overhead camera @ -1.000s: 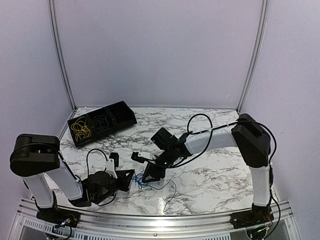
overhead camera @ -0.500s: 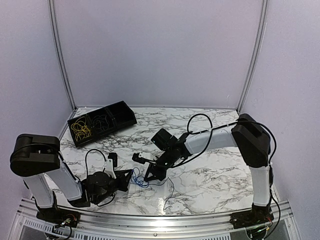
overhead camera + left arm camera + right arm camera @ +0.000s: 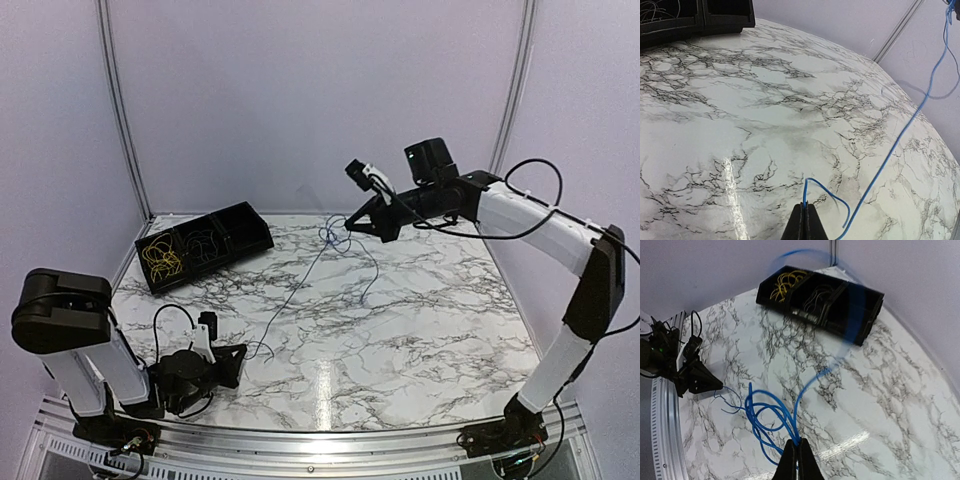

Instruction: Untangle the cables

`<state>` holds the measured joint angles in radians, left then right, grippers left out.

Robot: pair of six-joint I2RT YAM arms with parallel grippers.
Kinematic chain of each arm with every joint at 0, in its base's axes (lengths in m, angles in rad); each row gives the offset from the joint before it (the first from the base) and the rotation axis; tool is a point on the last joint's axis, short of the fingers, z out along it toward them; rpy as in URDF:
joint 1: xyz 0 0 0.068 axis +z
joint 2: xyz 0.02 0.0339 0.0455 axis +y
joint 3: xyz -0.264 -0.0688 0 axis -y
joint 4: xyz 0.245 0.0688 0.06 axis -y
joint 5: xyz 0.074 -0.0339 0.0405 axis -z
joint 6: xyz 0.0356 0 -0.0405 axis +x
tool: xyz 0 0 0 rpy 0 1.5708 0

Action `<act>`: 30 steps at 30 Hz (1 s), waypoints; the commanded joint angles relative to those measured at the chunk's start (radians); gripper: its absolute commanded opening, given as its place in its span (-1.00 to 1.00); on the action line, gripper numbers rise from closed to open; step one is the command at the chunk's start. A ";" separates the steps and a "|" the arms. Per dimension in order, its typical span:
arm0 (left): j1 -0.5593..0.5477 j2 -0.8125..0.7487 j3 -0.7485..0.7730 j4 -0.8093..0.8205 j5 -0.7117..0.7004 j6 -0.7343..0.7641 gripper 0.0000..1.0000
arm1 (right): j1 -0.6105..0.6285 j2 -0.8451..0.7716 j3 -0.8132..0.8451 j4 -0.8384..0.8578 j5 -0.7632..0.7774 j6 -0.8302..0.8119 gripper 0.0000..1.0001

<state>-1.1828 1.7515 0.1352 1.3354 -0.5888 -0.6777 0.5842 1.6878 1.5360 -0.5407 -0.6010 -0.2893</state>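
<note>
- Where the left wrist view shows the blue cable (image 3: 900, 136) pinched between the closed jaws of the left claw (image 3: 804, 220), with a short free end curling just beyond the tips, the overhead view gives only one thin slanted line in the air.
- From that claw, low over the marble surface (image 3: 430, 340), the cable's long axis climbs forward and to the right. It ends at the right claw (image 3: 352, 226), which hangs high above the surface.
- Seen from the right wrist, the right claw is clamped shut on a bunch of blue loops (image 3: 767, 415) hanging just beyond its tips. Overhead, these read only as a small tangle with one strand dangling under it.
- Far ahead of the left claw, and well below the right one, sits a black tray (image 3: 860, 315). The right wrist view shows yellow cables (image 3: 785, 280) in its end compartment and pale thin ones (image 3: 815, 297) in the next, more plainly than the overhead view does.
</note>
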 commanded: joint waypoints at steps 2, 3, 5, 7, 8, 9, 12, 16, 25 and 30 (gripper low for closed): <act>0.000 -0.048 -0.033 0.015 -0.049 0.012 -1.00 | -0.062 -0.099 0.014 -0.031 0.027 -0.025 -1.00; 0.000 -0.055 -0.037 0.012 -0.050 0.014 -1.00 | -0.065 -0.110 0.006 -0.030 0.034 -0.031 -1.00; 0.000 -0.072 -0.049 0.005 -0.058 0.013 -1.00 | -0.066 -0.127 -0.014 -0.031 0.042 -0.045 -1.00; 0.000 -0.088 -0.062 0.001 -0.063 0.011 -1.00 | -0.066 -0.132 -0.048 -0.032 0.041 -0.050 -0.99; 0.000 -0.098 -0.068 -0.002 -0.067 0.010 -1.00 | -0.066 -0.131 -0.060 -0.035 0.044 -0.050 -0.98; 0.000 -0.109 -0.075 -0.008 -0.072 0.007 -1.00 | -0.066 -0.131 -0.067 -0.037 0.054 -0.050 -0.97; 0.000 -0.141 -0.094 -0.042 -0.091 -0.018 -1.00 | -0.073 -0.146 -0.075 -0.028 0.107 -0.055 -1.00; 0.000 -0.193 -0.102 -0.143 -0.134 -0.070 -1.00 | -0.128 -0.187 -0.030 0.011 0.184 -0.035 -1.00; 0.000 -0.249 -0.099 -0.299 -0.208 -0.163 -1.00 | -0.424 -0.242 0.173 0.161 0.245 0.057 -1.00; 0.000 -0.242 -0.089 -0.302 -0.199 -0.155 -1.00 | -0.439 -0.264 0.107 0.185 0.208 0.029 -1.00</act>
<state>-1.1828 1.5139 0.0414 1.0790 -0.7681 -0.8272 0.1326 1.4460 1.6859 -0.3935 -0.3573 -0.2695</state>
